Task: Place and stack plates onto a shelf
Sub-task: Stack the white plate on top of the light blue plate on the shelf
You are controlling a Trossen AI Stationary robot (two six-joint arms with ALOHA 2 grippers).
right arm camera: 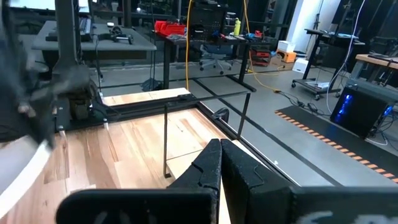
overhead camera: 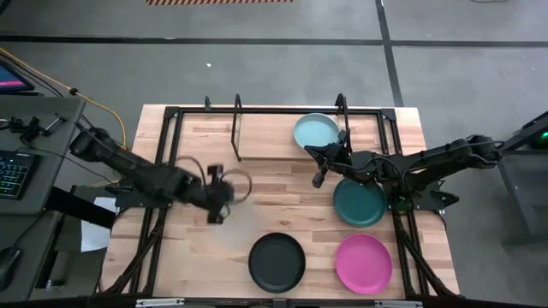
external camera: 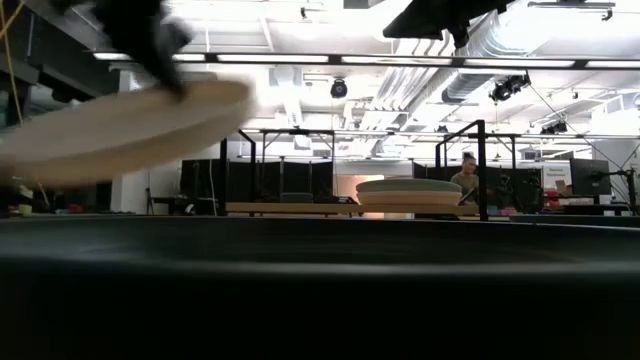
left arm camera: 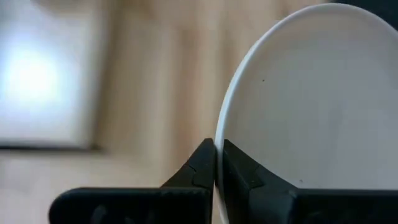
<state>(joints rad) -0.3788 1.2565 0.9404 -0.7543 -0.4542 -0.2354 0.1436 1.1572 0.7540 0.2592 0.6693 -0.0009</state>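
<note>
The left gripper point(overhead camera: 219, 195), blurred in the high view at centre left of the frame, is clamped on the rim of a white plate point(left arm camera: 311, 106); in the left wrist view its two dark fingers point(left arm camera: 198, 171) pinch the plate's edge between them. In the high view that plate is only a faint smeared ring, hard to make out. The right gripper point(overhead camera: 318, 164) sits right of centre, its fingers pressed together with nothing between them in the right wrist view.

No writing or label can be read in any view.

The light teal plate point(overhead camera: 317, 131) rests at the right end of the shelf point(overhead camera: 257, 141), in the upper middle of the high view. The dark teal plate point(overhead camera: 360, 202) lies below it, partly covered by the right arm. The black plate point(overhead camera: 276, 262) and magenta plate point(overhead camera: 363, 263) lie at the lower centre. In the low view a dark blurred band fills the lower half, hiding the tabletop.
</note>
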